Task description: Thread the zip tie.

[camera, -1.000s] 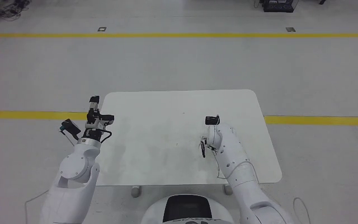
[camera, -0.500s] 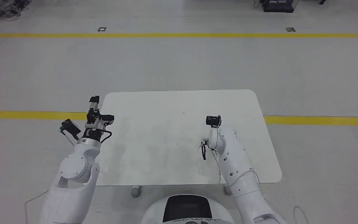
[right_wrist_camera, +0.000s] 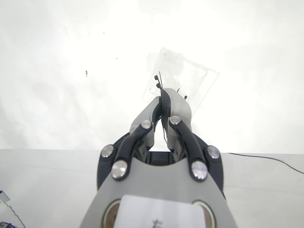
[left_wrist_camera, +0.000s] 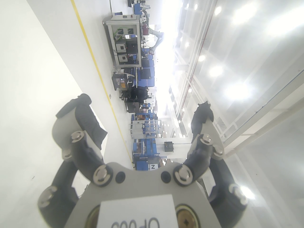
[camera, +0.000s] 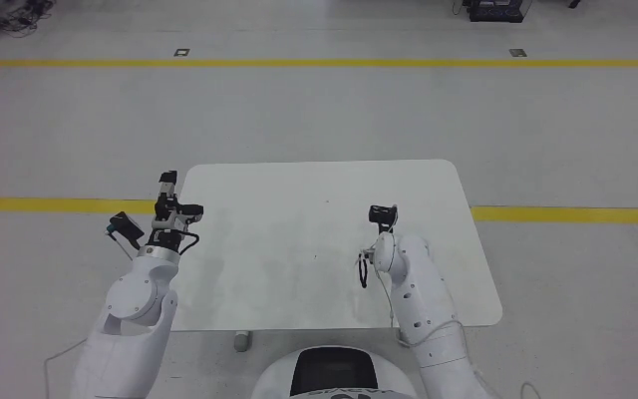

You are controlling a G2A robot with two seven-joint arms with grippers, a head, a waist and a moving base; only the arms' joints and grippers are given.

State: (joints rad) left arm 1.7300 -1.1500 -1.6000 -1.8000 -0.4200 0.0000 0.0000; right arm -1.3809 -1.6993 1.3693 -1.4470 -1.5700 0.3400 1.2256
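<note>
One zip tie pinched in clenched right end effector, head poking just past its tips. Directly beyond those tips, clear tray flat on desk. Well apart from it, left end effector released, spread wide.

My left arm sits bent out to the left with its wrist held level. The left gripper has its fingers spread wide with nothing between them. My right arm is stretched forward, wrist angled down, and the right gripper is pinched together, seemingly on a thin zip tie.
</note>
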